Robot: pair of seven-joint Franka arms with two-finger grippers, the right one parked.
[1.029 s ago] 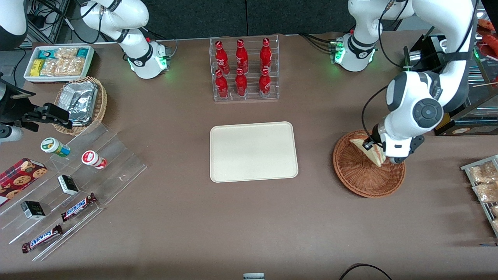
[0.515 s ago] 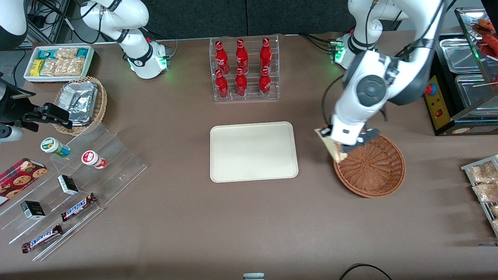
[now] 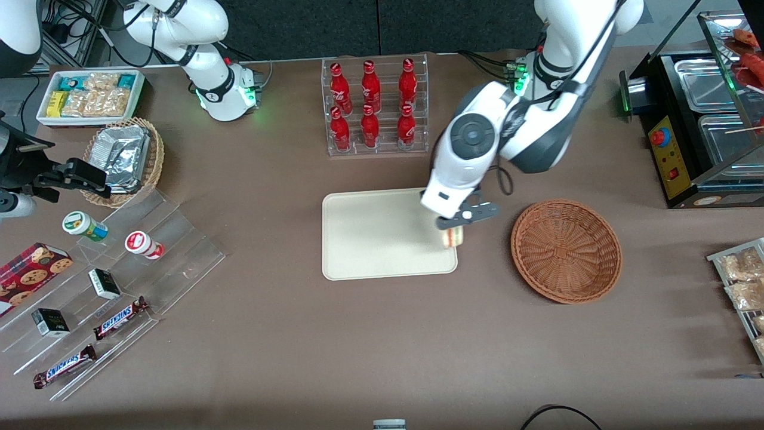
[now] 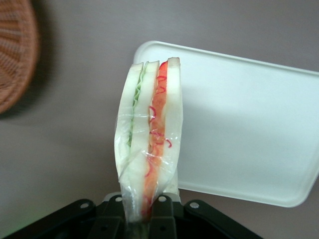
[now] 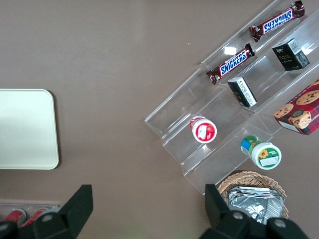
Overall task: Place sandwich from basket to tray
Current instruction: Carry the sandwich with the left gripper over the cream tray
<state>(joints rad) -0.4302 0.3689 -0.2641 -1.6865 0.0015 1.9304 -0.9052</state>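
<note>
My left gripper (image 3: 452,230) hangs over the edge of the cream tray (image 3: 370,239) nearest the basket, shut on the sandwich (image 3: 453,237). In the left wrist view the plastic-wrapped sandwich (image 4: 149,134) stands between the black fingers (image 4: 163,215), its white bread and red-and-green filling edge showing, held above the tray's (image 4: 249,124) corner. The reddish-brown wicker basket (image 3: 566,251) sits empty on the table beside the tray, toward the working arm's end; its rim (image 4: 15,55) shows in the left wrist view too.
A clear rack of red bottles (image 3: 373,107) stands farther from the front camera than the tray. A tan wicker basket of foil packs (image 3: 125,158), a white snack bin (image 3: 89,95) and acrylic steps with snacks (image 3: 107,280) lie toward the parked arm's end. A metal food counter (image 3: 710,119) stands past the basket.
The left gripper lifted the sandwich out of the basket and carried it sideways to above the tray's near edge. The basket is now empty.
</note>
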